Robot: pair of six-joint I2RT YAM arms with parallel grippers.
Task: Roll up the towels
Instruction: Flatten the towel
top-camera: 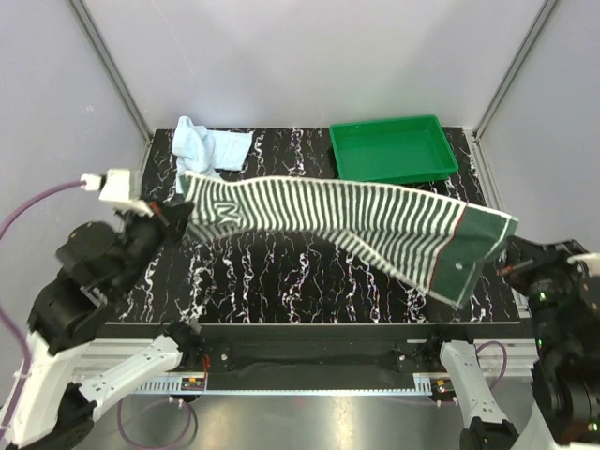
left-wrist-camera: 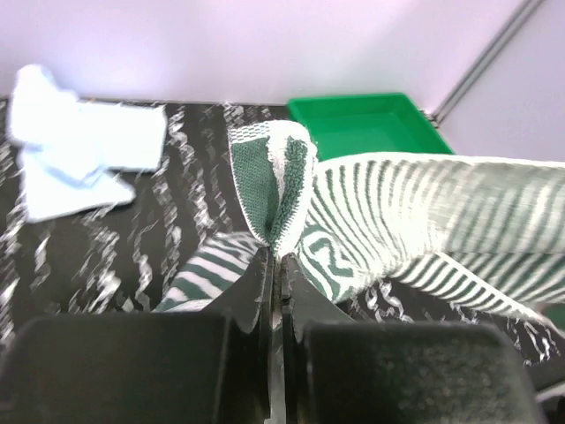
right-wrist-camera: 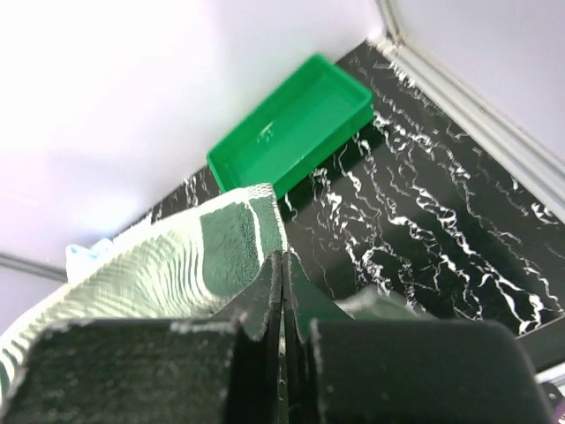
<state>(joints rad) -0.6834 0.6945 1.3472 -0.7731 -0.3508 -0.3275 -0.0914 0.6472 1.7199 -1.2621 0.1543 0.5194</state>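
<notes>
Above the black marbled desk (top-camera: 281, 272), the striped towel (top-camera: 328, 216) hangs stretched between the two arms. The left gripper (left-wrist-camera: 275, 263) is pinched tight on one end and the right gripper (right-wrist-camera: 282, 265) is pinched tight on the opposite corner. At the far left, the pale blue towel (top-camera: 211, 148) lies crumpled on the desk. The green tray (top-camera: 394, 150) sits at the back, just right of centre, with both towels outside it.

The hanging striped towel (top-camera: 328, 220) bars the middle, blue towel (top-camera: 211, 148) and green tray (top-camera: 394, 150) crowd the back.
</notes>
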